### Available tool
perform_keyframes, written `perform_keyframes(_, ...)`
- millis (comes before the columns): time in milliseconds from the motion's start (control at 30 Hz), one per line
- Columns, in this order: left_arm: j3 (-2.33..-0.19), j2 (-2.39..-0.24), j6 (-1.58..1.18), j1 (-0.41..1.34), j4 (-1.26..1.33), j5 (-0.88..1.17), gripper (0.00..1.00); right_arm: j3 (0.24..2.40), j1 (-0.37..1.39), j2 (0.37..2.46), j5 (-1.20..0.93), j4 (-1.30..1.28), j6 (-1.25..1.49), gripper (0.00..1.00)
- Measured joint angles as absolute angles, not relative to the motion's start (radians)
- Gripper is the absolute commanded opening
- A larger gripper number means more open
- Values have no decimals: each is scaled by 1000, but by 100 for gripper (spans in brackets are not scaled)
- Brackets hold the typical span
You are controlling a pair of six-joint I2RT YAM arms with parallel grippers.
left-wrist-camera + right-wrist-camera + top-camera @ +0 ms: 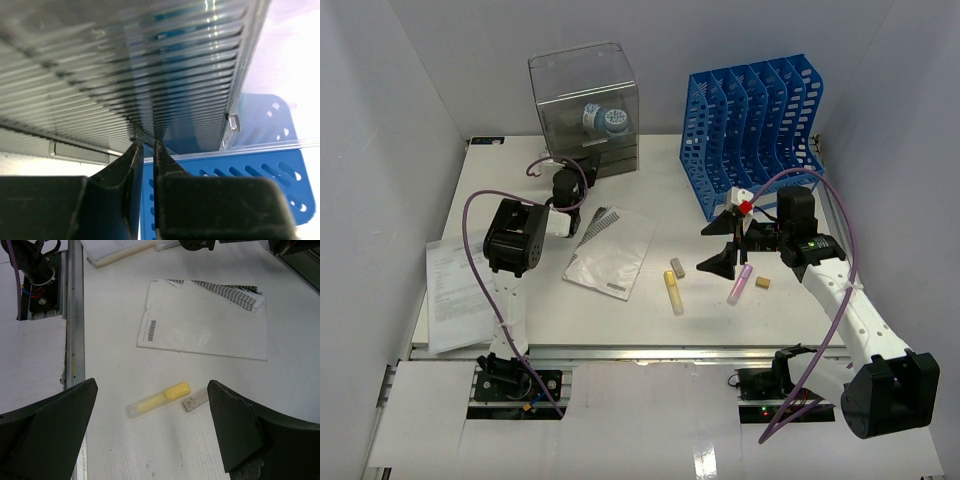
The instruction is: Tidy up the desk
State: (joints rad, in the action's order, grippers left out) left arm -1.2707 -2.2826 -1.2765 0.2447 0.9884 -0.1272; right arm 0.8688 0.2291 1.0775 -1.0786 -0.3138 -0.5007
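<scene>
Nearest the camera, the right arm (890,395) bends up from the near edge of the wide white tabletop (660,190), which fills the scene and carries everything else.

At the far right stands a blue slotted file rack (755,130). At the far left sits a clear plastic drawer box (585,100) with two round blue-and-white items (605,120) inside. A printed sheet (455,290) lies at the left edge, and a booklet in a clear sleeve (612,252) lies near the middle. To the right of the booklet are a yellow marker (674,293), a pink marker (740,283), a small grey piece (677,267) and a small tan block (763,282).

The left tool (563,185) is pressed up to the front of the box. In its wrist view the fingers show only a thin slit between them. The tips meet a small tab at the lower edge of the ribbed plastic, but I cannot tell whether they actually grip it.

The right tool (722,243) hangs wide open and empty above the yellow marker, with the grey piece just beside the marker's cap end.

The step in hand looks like taking hold of the drawer tab. To do it well, the left tool should probably seat squarely on the tab. It should then pull straight and level, so the light box neither slides nor tips. The right tool would do best to come down centred across the marker's narrow width, clear of the grey piece.
</scene>
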Motion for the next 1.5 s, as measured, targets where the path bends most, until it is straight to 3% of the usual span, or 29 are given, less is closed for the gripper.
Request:
perform_keyframes(167, -1225, -2281, -1311, 245, 1046, -127, 10, 868, 229, 1078, -1076, -313, -504, 97)
perform_keyframes(400, -966, -2194, -1351, 254, 1243, -99, 13, 867, 229, 1078, -1073, -312, -504, 97)
perform_keyframes(433, -926, -2177, -1357, 255, 1267, -96, 18, 867, 229, 1079, -1072, -311, -504, 97)
perform_keyframes(600, -812, -2125, -1364, 254, 1300, -83, 69, 856, 229, 1082, -1062, -306, -504, 97)
perform_keyframes(700, -789, -2115, -1362, 249, 1261, -59, 87, 852, 229, 1095, -1047, -304, -504, 98)
perform_keyframes(800, -761, -2084, -1347, 244, 1216, -25, 98, 852, 229, 1123, -1023, -301, -501, 99)
perform_keyframes(1033, -609, -1777, -1175, 238, 1040, 48, 98, 853, 248, 1225, -854, -281, -422, 94)
perform_keyframes(1267, -785, -1391, -844, 231, 375, -1, 97, 860, 339, 1332, -602, -283, -312, 97)
perform_keyframes(1367, -839, -1303, -670, 225, 124, -93, 69, 860, 372, 1344, -522, -278, -261, 96)
perform_keyframes(1500, -865, -1239, -491, 189, -149, -224, 52, 861, 387, 1349, -469, -268, -221, 96)
